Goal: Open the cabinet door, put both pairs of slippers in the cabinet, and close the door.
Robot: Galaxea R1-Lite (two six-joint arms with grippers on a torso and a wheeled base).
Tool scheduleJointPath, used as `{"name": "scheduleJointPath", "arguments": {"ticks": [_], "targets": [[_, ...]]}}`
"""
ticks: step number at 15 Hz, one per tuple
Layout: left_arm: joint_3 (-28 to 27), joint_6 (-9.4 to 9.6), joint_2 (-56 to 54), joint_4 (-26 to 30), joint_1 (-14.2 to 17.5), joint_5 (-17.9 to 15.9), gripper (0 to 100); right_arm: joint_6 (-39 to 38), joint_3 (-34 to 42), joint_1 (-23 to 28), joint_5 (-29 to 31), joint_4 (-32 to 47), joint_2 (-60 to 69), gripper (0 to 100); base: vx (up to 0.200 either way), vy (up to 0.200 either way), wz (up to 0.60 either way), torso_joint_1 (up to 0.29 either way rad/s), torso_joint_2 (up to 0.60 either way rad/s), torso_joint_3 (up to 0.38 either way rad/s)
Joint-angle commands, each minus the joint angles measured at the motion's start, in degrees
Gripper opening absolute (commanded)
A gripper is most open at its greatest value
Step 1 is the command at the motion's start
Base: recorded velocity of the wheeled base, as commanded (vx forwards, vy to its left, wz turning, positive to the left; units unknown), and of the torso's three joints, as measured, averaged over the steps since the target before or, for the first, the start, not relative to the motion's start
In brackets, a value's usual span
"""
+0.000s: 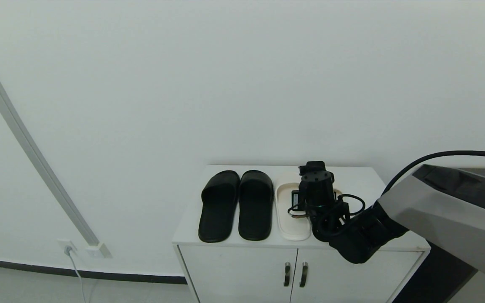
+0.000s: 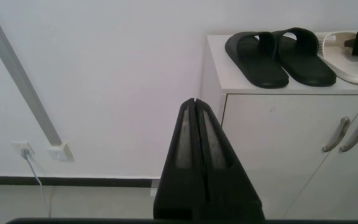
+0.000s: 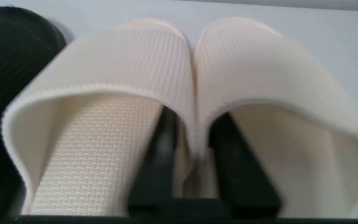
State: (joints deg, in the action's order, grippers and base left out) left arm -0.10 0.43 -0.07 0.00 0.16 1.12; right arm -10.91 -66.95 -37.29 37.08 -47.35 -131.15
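Cream slippers (image 3: 104, 81) sat atop the closed cabinet (image 1: 234, 273) beside black slippers (image 1: 219, 206) — right hand (image 3: 194, 140) clamped on their adjoining straps; left hand (image 2: 194, 107) pressed together, near the cabinet front.

head: high, facing cabinet (image 1: 234, 273) | left wrist: low, same cabinet | right wrist: close, cream slippers (image 3: 104, 74)

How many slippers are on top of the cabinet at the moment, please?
4. Two black slippers lie side by side on the cabinet top's left part; two cream slippers sit right of them, adjoining straps gripped by the right pincer.
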Motion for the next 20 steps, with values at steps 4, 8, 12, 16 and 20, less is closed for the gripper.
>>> {"name": "scheduleJointPath", "arguments": {"ticks": [4,8,12,16,20], "targets": [[0.0,0.01,0.1,0.0,0.0,0.0,0,0.0,0.9,0.0,0.0,-0.4,0.6,0,0.000,0.000,0.00,0.000,0.00,0.000],[0.0,0.01,0.1,0.0,0.0,0.0,0,0.1,4.5,0.0,0.0,-1.0,6.7,0,0.000,0.000,0.00,0.000,0.00,0.000],[0.0,0.10,0.1,0.0,0.0,0.0,0,0.9,14.8,-0.5,-5.0,-2.4,17.8,0,0.000,0.000,0.00,0.000,0.00,0.000],[0.0,0.10,0.1,0.0,0.0,0.0,0,1.8,28.0,-0.7,-20.0,-3.9,29.5,0,0.000,0.000,0.00,0.000,0.00,0.000],[0.0,0.01,0.1,0.0,0.0,0.0,0,3.0,33.8,-1.5,-32.2,-3.4,36.5,0,0.000,0.000,0.00,0.000,0.00,0.000]]}}
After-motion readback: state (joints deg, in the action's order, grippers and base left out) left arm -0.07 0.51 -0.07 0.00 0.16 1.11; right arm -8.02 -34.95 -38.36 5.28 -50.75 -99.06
